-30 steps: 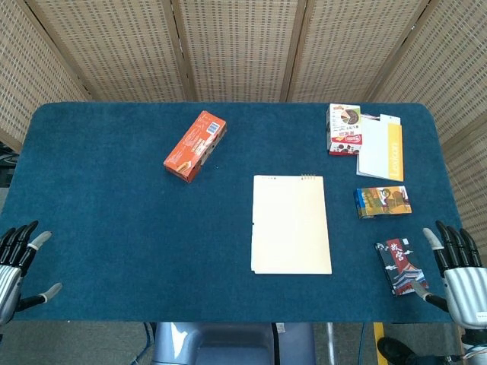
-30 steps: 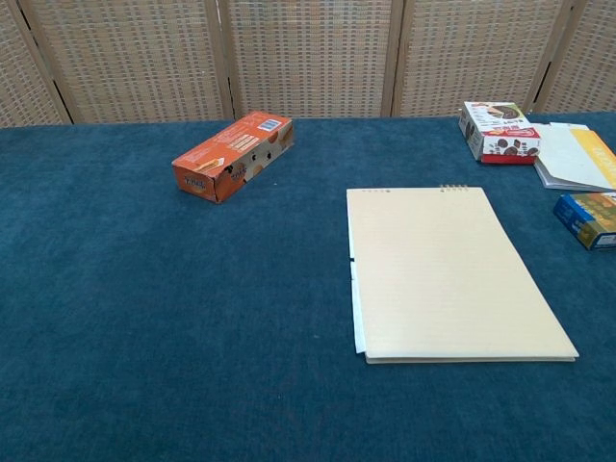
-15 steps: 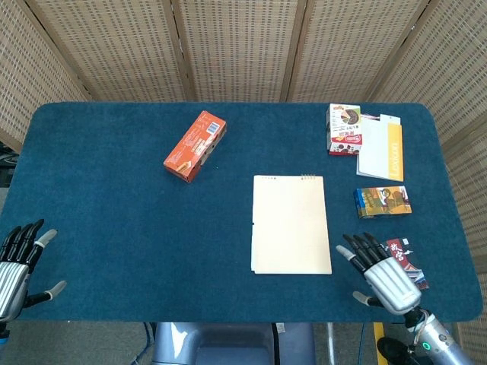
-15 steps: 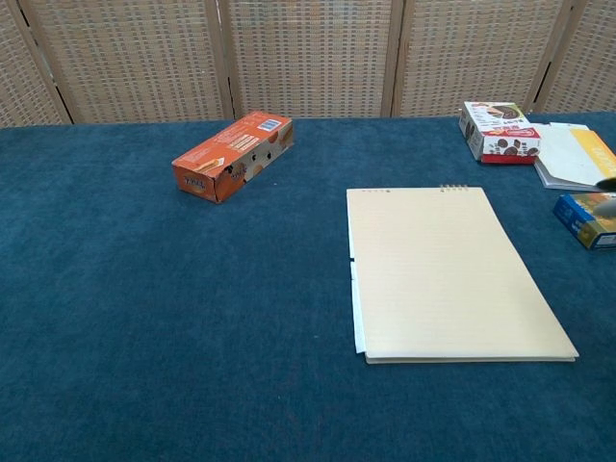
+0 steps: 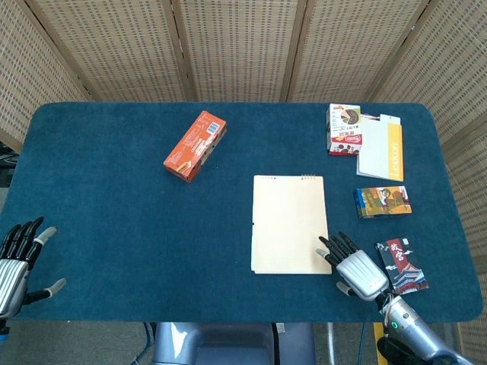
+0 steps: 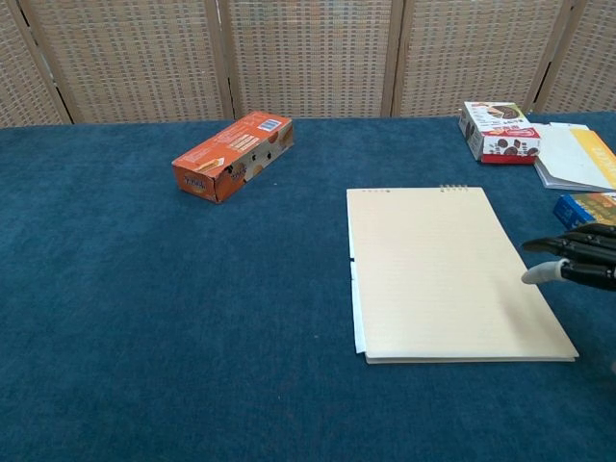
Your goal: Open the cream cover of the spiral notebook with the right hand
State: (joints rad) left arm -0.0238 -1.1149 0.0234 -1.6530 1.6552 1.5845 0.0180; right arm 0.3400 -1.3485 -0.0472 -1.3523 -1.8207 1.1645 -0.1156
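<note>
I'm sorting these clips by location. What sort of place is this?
Probably an indoor test or lab setup: a table under blue cloth, woven screen panels behind it, and a notebook and snack boxes laid out as props.

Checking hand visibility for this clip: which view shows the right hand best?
The head view: the whole right hand shows, fingers spread beside the notebook near corner. The chest view catches only its fingers at the right edge.

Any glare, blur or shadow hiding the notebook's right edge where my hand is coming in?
Head view: even light, no glare, notebook sharp, right hand crisp at its lower right corner. Chest view: hand cut by the frame edge, a soft shadow on the cover beneath; edge readable.
</note>
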